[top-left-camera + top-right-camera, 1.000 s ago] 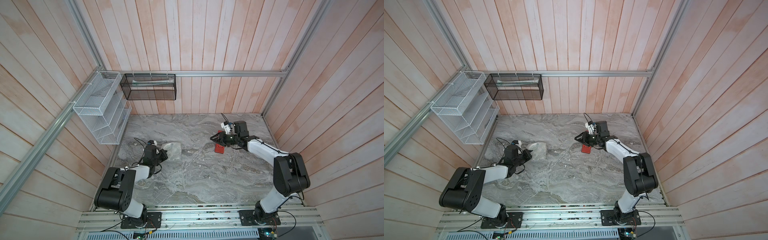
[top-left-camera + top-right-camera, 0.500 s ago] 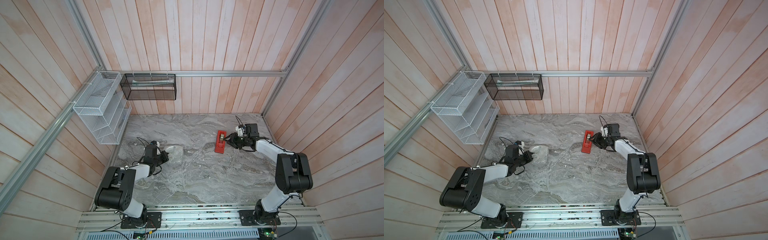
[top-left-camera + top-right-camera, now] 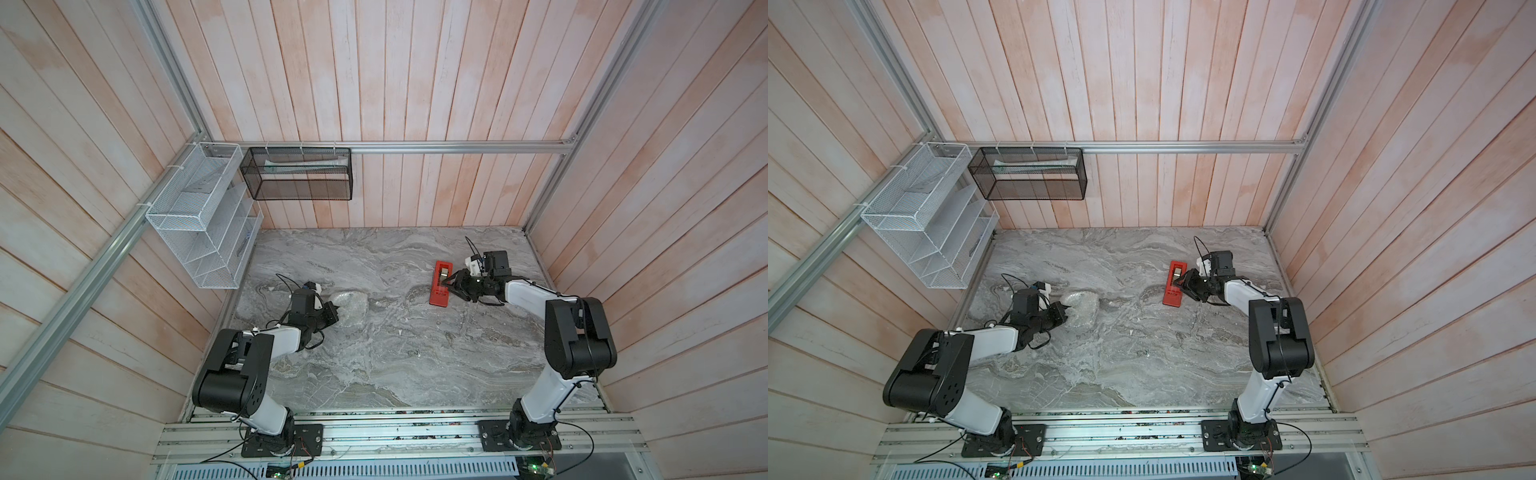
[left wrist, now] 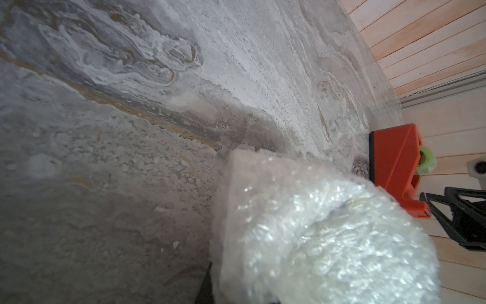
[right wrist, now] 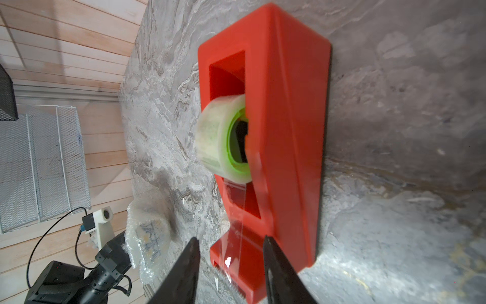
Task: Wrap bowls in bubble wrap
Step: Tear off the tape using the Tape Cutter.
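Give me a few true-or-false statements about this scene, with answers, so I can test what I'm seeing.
1. The bowl is bundled inside the bubble wrap. True.
2. The left claw holds the red tape dispenser. False: it is shut on the bubble wrap.
3. The right claw is open, its tips either side of the tape strip. True.
4. The tape roll has a blue core. False: the core is green.
5. The black mesh basket sits beside the bowl. False: it hangs on the back wall.
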Tool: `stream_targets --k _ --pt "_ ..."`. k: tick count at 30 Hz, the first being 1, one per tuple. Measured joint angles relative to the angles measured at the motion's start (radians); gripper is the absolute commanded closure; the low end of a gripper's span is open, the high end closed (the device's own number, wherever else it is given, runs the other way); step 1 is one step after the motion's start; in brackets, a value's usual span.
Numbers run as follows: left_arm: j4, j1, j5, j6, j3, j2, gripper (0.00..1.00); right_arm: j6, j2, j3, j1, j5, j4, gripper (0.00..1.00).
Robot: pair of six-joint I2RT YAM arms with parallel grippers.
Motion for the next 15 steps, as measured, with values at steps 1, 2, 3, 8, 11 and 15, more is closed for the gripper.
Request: stream_targets --k 1,2,3,8,11,15 --pt "0.0 -0.002 0.0 0.0 0.0 0.0 0.91 0.002 0.002 0.0 0.004 -0.003 0.006 0.59" --pt "0.0 -0.002 0.0 0.0 0.0 0.0 0.91 0.005 0.003 0.0 0.008 -0.007 0.01 0.59" --pt "0.0 -0.003 0.0 0.0 0.0 0.0 0.91 0.007 0.006 0.0 0.011 -0.01 0.014 0.59" --pt "0.0 -0.004 0.0 0.0 0.003 0.001 0.92 0.019 0.026 0.0 0.022 -0.013 0.042 0.63" --pt "0.0 -0.004 0.0 0.0 0.003 0.001 0.91 0.026 0.037 0.0 0.022 -0.012 0.053 0.72" --pt "0.0 -0.004 0.0 0.0 0.003 0.001 0.91 0.037 0.039 -0.002 0.023 -0.015 0.062 0.87"
